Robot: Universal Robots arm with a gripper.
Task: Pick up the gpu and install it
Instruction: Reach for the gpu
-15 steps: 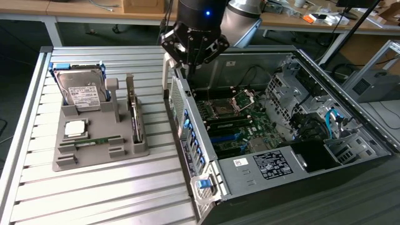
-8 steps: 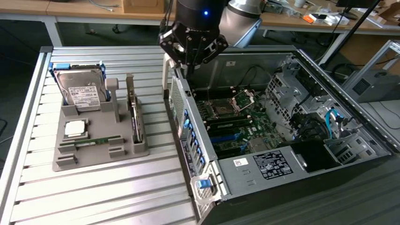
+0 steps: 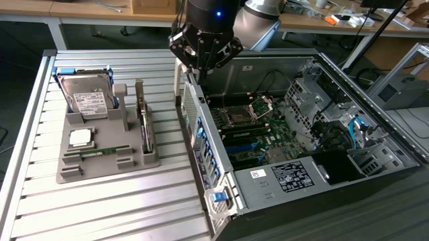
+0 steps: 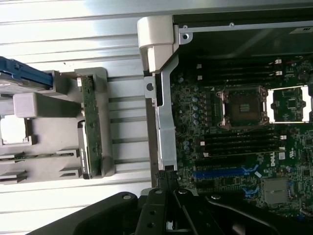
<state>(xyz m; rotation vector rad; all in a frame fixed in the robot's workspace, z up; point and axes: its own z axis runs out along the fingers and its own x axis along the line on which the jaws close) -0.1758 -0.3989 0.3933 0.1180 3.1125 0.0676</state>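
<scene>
The gpu (image 3: 142,118) stands on edge in a slot of the grey holder (image 3: 100,168), on the exterior view's left; it is a thin card with a brownish-green board face (image 4: 90,132). My gripper (image 3: 193,73) hangs over the rear wall of the open computer case (image 3: 375,118), to the right of the gpu and apart from it. In the wrist view its fingertips (image 4: 167,179) are pressed together with nothing between them, just above the case's metal rear edge (image 4: 164,112). The motherboard (image 4: 234,147) lies exposed inside, with a blue expansion slot (image 4: 225,172).
The grey holder also carries a silver hard drive (image 3: 87,95) in a blue frame, a square processor (image 3: 80,136) and a narrow green RAM stick (image 3: 104,150). Everything rests on a ribbed aluminium table (image 3: 120,206). Drive cages and cables (image 3: 335,120) fill the case's far side.
</scene>
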